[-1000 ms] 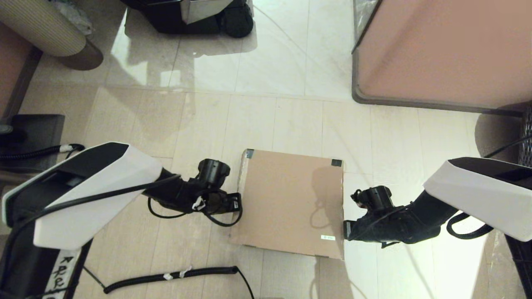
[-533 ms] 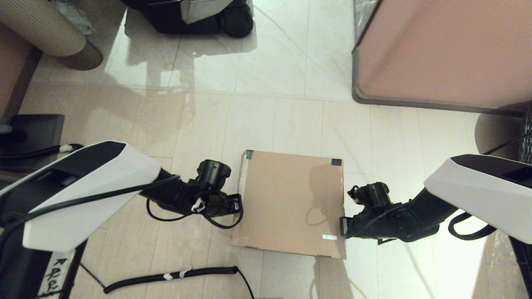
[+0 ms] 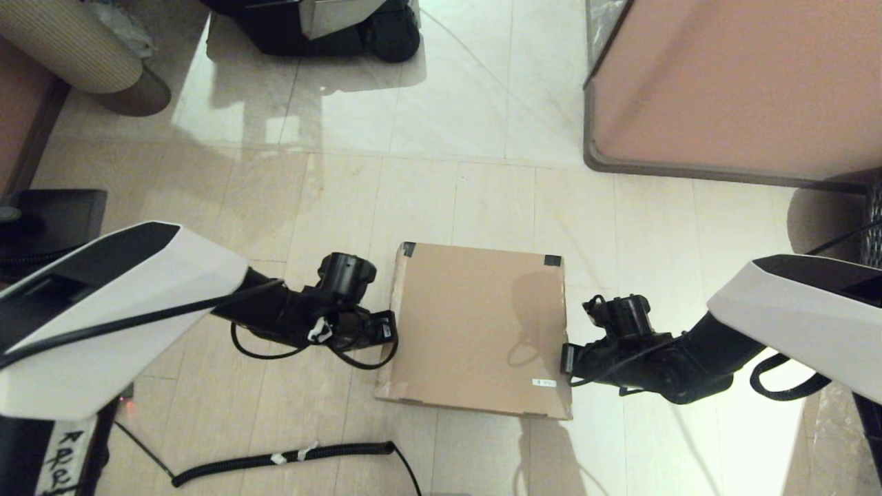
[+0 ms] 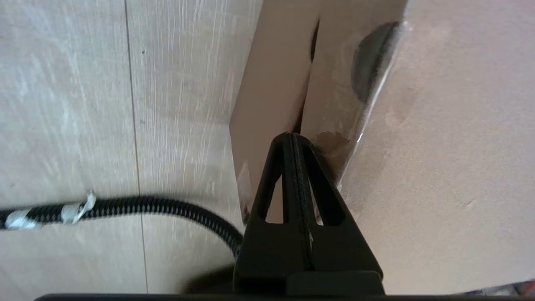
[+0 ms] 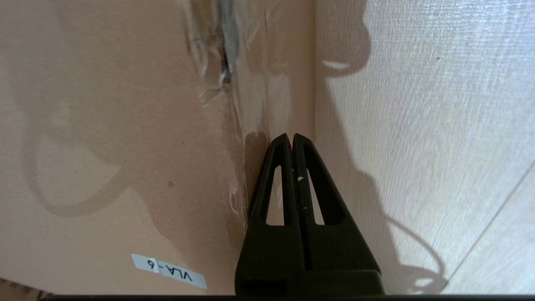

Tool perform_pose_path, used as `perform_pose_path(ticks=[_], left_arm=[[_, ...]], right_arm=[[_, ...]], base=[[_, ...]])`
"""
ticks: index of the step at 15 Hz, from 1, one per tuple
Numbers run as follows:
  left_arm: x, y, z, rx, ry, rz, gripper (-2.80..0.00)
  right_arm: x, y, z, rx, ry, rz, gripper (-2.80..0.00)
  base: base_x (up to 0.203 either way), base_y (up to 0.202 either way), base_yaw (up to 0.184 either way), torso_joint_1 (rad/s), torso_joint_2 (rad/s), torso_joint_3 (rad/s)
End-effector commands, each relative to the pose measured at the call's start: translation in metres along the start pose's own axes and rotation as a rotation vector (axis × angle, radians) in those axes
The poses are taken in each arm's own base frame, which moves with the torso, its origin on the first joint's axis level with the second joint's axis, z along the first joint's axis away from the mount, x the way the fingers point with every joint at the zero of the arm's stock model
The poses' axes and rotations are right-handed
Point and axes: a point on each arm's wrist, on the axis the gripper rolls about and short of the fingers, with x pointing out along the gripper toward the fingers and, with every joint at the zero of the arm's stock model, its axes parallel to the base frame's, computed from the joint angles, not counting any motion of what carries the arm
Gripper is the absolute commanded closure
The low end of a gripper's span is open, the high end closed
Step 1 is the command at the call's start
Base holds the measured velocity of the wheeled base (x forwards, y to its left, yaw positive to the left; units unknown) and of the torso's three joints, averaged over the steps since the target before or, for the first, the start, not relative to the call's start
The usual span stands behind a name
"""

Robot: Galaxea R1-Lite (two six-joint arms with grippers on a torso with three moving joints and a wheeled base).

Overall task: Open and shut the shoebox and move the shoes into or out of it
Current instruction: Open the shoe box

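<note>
The shoebox (image 3: pixel 475 331) lies shut on the floor between my arms, its white label (image 3: pixel 544 382) near the front right corner. My left gripper (image 3: pixel 393 331) is shut with nothing in it. Its tip (image 4: pixel 292 136) rests against the box's left side (image 4: pixel 271 104), at a seam just under the lid's edge. My right gripper (image 3: pixel 565 359) is also shut and holds nothing. Its tip (image 5: pixel 291 136) presses on the box's right side (image 5: pixel 276 96), just below the lid (image 5: pixel 104 146). The shoes are out of view.
A black coiled cable (image 3: pixel 289 456) lies on the floor in front of the box. A brown cabinet (image 3: pixel 730 83) stands at the back right. Another machine's dark base (image 3: pixel 317 24) stands at the back, and a beige ribbed cylinder (image 3: pixel 69 48) at the far left.
My right gripper has slid farther along the box's right side. The left gripper has drawn slightly left. The box's top has shifted a little left and away from me.
</note>
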Motion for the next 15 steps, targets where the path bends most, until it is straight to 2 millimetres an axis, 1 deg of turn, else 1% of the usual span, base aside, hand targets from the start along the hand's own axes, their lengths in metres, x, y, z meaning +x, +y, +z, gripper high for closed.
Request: perform_pose_path(ticks=[1, 5, 9, 12, 15], left_arm=[[-0.017, -0.004, 0.009, -0.002, -0.023, -0.011, 0.0], [-0.038, -0.006, 0.014, -0.005, -0.039, -0.02, 0.0], [-0.062, -0.01, 0.025, -0.037, -0.074, -0.037, 0.0], [-0.077, -0.013, 0.033, -0.099, -0.105, -0.054, 0.0], [-0.088, -0.017, 0.045, -0.221, -0.115, -0.068, 0.0]], right_arm=[[-0.023, 0.007, 0.008, -0.001, -0.027, 0.015, 0.0], [-0.056, 0.013, 0.013, -0.001, -0.027, 0.015, 0.0], [-0.078, 0.023, 0.022, 0.012, -0.032, 0.025, 0.0], [-0.096, 0.029, 0.027, 0.109, -0.01, 0.073, 0.0], [-0.117, 0.035, 0.03, 0.26, 0.058, 0.169, 0.0]], base=[[0.0, 0.0, 0.0, 0.0, 0.0, 0.0], [0.0, 0.0, 0.0, 0.0, 0.0, 0.0], [0.0, 0.0, 0.0, 0.0, 0.0, 0.0], [0.0, 0.0, 0.0, 0.0, 0.0, 0.0], [0.0, 0.0, 0.0, 0.0, 0.0, 0.0]])
